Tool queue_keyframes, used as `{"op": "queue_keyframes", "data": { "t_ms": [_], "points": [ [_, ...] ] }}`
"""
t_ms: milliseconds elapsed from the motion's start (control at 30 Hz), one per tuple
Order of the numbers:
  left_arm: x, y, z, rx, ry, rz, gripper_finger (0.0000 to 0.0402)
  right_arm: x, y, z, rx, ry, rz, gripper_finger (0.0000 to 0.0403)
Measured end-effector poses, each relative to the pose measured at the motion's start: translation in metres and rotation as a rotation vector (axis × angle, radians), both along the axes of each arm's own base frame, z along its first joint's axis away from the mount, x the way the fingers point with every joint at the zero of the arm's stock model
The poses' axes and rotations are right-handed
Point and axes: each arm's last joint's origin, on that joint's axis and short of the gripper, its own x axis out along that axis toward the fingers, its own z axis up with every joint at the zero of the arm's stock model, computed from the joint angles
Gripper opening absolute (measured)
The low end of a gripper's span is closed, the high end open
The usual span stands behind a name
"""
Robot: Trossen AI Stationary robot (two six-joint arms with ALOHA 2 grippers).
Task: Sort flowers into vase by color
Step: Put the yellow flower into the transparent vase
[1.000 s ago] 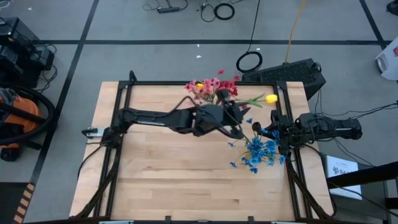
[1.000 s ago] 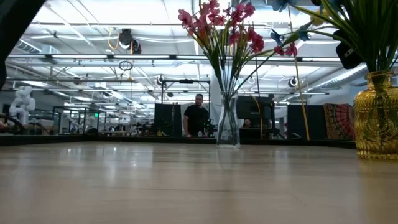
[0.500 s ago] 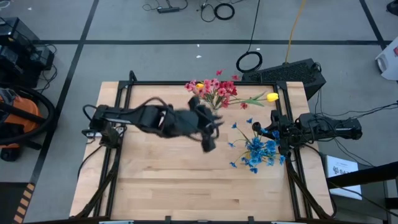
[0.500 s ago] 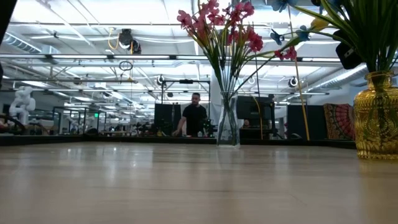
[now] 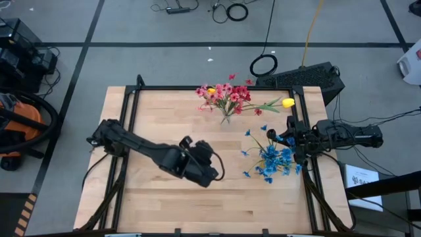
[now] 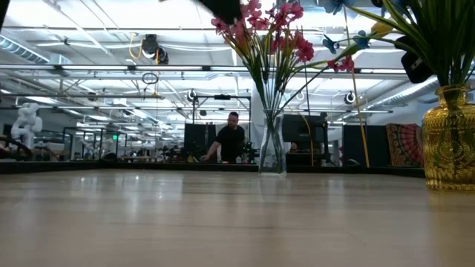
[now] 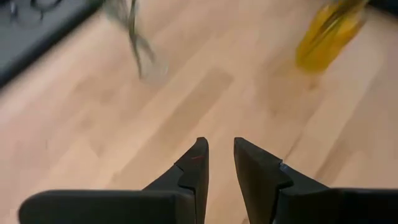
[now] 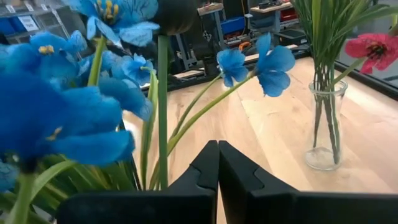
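Observation:
Pink and red flowers (image 5: 227,97) stand by their stems in a clear glass vase (image 6: 272,144) at the table's far side. A yellow bud (image 5: 287,103) on a long green stem leans out from them toward the right. Blue flowers (image 5: 273,160) fill an amber vase (image 6: 449,141) near the right edge, with a dark bud (image 8: 174,12) among them. My left gripper (image 7: 221,152) hovers open over bare wood near the table's middle (image 5: 214,174), nothing between its fingers. My right gripper (image 8: 217,152) is shut and waits at the right edge, just behind the blue flowers.
The left arm (image 5: 145,150) stretches from the left edge over the table's middle. Bare wood (image 5: 197,204) lies along the near side. Black rails (image 5: 131,99) frame the table. Beyond the far edge, a person (image 6: 231,141) stands in the room.
My left gripper has drawn away from the clear vase, swinging toward the table's near edge and lower, and it has turned about on the way. The flowers and both vases stay where they were. My right arm has kept still.

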Motion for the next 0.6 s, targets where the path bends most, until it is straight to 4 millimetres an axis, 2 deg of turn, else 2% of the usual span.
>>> {"op": "queue_keyframes", "data": {
  "t_ms": [100,200,400,500,600],
  "points": [
    [-0.003,-0.001,-0.024,-0.053,0.042,0.045,0.0083,-0.001,0.0,0.002,-0.001,-0.003,-0.001,0.0],
    [-0.008,-0.001,-0.043,-0.091,0.107,0.07,0.0083,-0.006,-0.003,0.014,-0.008,-0.014,-0.064,0.0],
    [-0.014,0.007,-0.064,-0.113,0.216,0.06,0.0083,-0.019,-0.009,0.043,-0.062,0.058,-0.243,0.0],
    [-0.013,0.016,-0.073,-0.123,0.278,0.021,0.0083,-0.015,-0.011,0.051,-0.079,0.111,-0.326,0.0],
    [-0.016,0.024,-0.085,-0.123,0.348,-0.014,0.0083,-0.002,-0.012,0.055,-0.094,0.175,-0.401,0.0]
  ]
}}
